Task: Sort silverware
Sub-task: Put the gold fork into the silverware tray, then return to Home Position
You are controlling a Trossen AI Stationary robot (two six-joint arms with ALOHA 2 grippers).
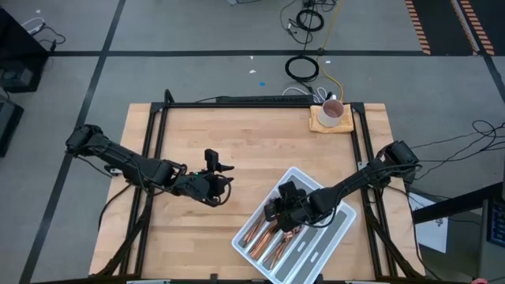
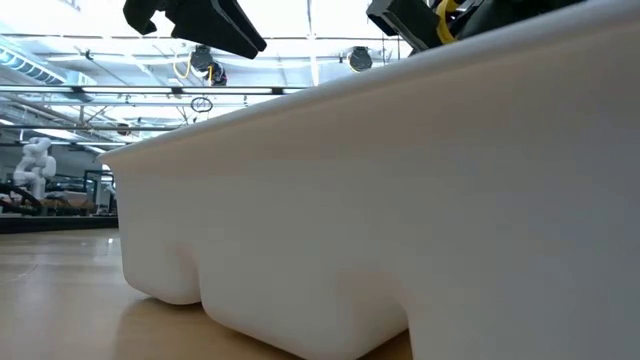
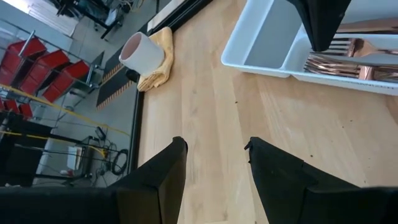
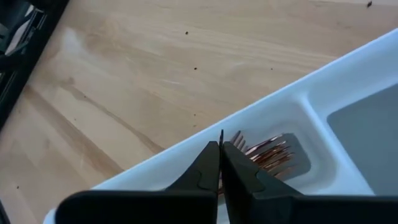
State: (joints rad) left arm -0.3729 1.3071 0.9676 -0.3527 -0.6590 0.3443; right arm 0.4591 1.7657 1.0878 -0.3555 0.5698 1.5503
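The white divided tray (image 1: 327,237) lies slantwise at the table's near right and fills the low view as a white wall (image 2: 400,200). Copper silverware (image 1: 264,237) lies in its left compartments; fork tines (image 4: 270,155) and forks (image 3: 336,62) show there. My right gripper (image 1: 278,211) hangs over the tray's left part, fingers shut (image 4: 222,146). A thin dark sliver (image 4: 222,134) stands out at their tips. My left gripper (image 1: 223,184) waits open (image 3: 214,155) over bare wood left of the tray. My right gripper points down over the fork compartment, near the tray's rim (image 4: 280,102). Whether the thin sliver at its tips is a piece of silverware caught edge-on, I cannot tell, nor whether the fingers touch the tray.
A white mug (image 1: 332,112) stands on a yellow cloth (image 1: 318,122) at the table's far right corner, also seen in the left wrist view (image 3: 142,53). The tray's right compartments (image 3: 267,37) hold nothing visible. Black frame rails run along the table's sides. Bare wood lies between the arms.
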